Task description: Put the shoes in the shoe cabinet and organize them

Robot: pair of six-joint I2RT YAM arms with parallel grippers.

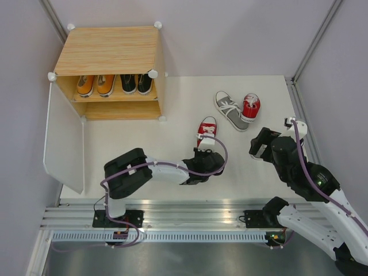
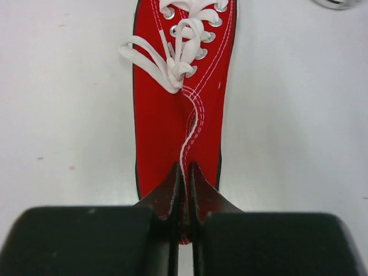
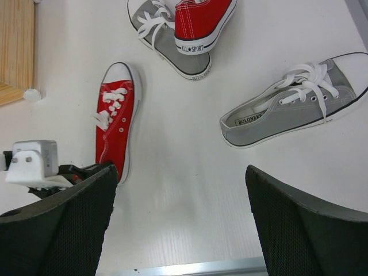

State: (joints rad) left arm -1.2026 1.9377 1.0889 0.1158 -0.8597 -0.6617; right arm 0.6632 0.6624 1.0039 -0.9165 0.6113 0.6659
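The shoe cabinet (image 1: 109,52) stands at the back left with its white door (image 1: 63,138) swung open. An orange pair (image 1: 95,84) and a black pair (image 1: 136,83) sit on its inner shelf. One red shoe (image 1: 207,130) (image 2: 178,115) (image 3: 115,121) lies mid-table, toe pointing away. My left gripper (image 1: 203,154) (image 2: 185,172) is shut on its heel edge. A grey shoe (image 1: 230,109) (image 3: 169,49) lies further back with a second red shoe (image 1: 250,106) (image 3: 201,20) resting against it. Another grey shoe (image 3: 287,112) lies on its own. My right gripper (image 1: 260,144) (image 3: 181,172) hangs open over bare table, holding nothing.
The cabinet's lower compartment (image 1: 121,109) shows no shoes from here. Grey walls enclose the white table (image 1: 172,172) on three sides. A metal rail (image 1: 190,213) runs along the near edge by the arm bases.
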